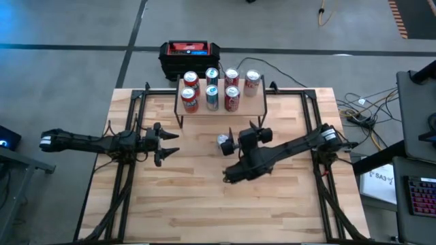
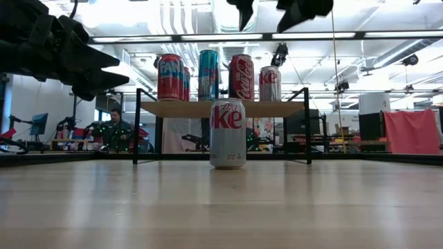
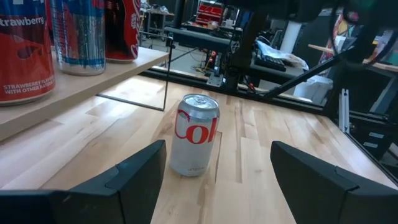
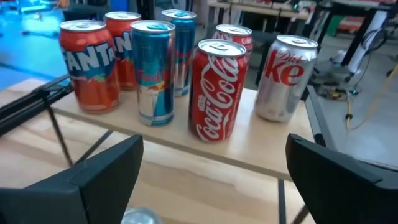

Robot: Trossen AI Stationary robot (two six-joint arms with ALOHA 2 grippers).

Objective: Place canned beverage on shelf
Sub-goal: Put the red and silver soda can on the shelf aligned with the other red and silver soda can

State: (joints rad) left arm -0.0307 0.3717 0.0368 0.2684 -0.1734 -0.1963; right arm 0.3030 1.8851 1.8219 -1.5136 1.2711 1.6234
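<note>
A silver Diet Coke can [image 1: 224, 143] stands upright on its base on the wooden table, in front of the shelf [image 1: 249, 106]. It also shows in the low view [image 2: 228, 133] and the left wrist view [image 3: 194, 134]. The shelf's wooden board [image 4: 249, 158] carries several upright cans. My right gripper [image 1: 244, 131] is open and raised above and just right of the can, whose top shows at the lower edge of the right wrist view [image 4: 140, 216]. My left gripper [image 1: 167, 143] is open, to the left of the can and apart from it, pointing at it [image 3: 217, 149].
A black-and-red box [image 1: 189, 51] stands on the floor behind the shelf. Black metal frames [image 1: 133, 122] run along the table's left and right sides. The shelf board has bare room at its front right [image 1: 253, 102]. A person sits far off in the room [image 2: 116, 128].
</note>
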